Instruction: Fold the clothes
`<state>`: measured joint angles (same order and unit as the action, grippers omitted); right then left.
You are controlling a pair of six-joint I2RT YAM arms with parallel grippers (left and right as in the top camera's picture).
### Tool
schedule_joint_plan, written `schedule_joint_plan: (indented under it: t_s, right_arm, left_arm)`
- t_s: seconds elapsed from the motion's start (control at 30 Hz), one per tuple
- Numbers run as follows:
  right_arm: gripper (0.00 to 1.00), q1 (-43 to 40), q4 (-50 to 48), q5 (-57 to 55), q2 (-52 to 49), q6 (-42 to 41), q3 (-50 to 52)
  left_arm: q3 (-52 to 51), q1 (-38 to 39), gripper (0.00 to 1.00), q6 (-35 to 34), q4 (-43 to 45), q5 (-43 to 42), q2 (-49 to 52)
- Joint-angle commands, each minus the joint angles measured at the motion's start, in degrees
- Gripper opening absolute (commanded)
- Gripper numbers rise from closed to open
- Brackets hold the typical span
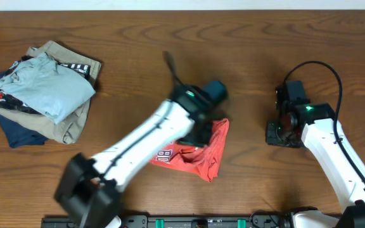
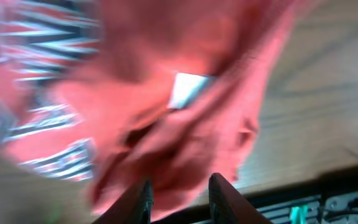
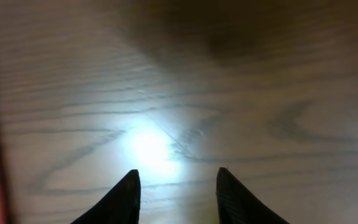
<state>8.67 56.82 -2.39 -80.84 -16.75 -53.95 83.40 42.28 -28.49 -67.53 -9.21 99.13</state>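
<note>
Coral-red T-shirt [image 1: 203, 151] lies crumpled at lower centre of the overhead frame, on the wooden table [image 1: 132, 38], print partly showing. Left gripper [image 2: 180, 198] sits over it, fingers set apart with blurred red cloth across the gap; whether they pinch it cannot be told. Right gripper [image 3: 176, 193] hovers over wood at right, fingers spread, holding nothing. Folded garments [image 1: 40, 92] are stacked at upper left.
</note>
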Motion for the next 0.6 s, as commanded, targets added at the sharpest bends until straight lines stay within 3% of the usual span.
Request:
schedule_joint_plan:
  t_s: [0.0, 0.03, 0.2, 0.33, 0.57]
  right_arm:
    - [0.42, -0.3, -1.7, 13.4, -0.2, 8.3, -0.6]
    - [0.43, -0.3, -2.5, 18.2, -0.2, 10.8, -0.6]
    - [0.47, 2.1, -6.4, 36.4, -0.2, 17.6, -0.6]
    - [0.48, 7.6, -7.1, 38.8, -0.2, 17.6, -0.6]
    - [0.55, 22.3, -11.1, 36.6, -0.2, 18.3, -0.6]
  left_arm:
    - [1.0, -7.4, 0.32, 0.8, -2.3, 5.3, -6.3]
    - [1.0, -9.7, 0.33, 0.8, -2.9, 5.7, -7.3]
    - [0.9, -21.3, 0.55, 0.8, -4.2, 5.4, -9.7]
    - [-0.3, -26.5, 0.65, 1.0, -3.9, 5.4, -9.2]
    - [-2.6, -33.6, 0.67, 3.2, -2.7, 5.4, -8.9]
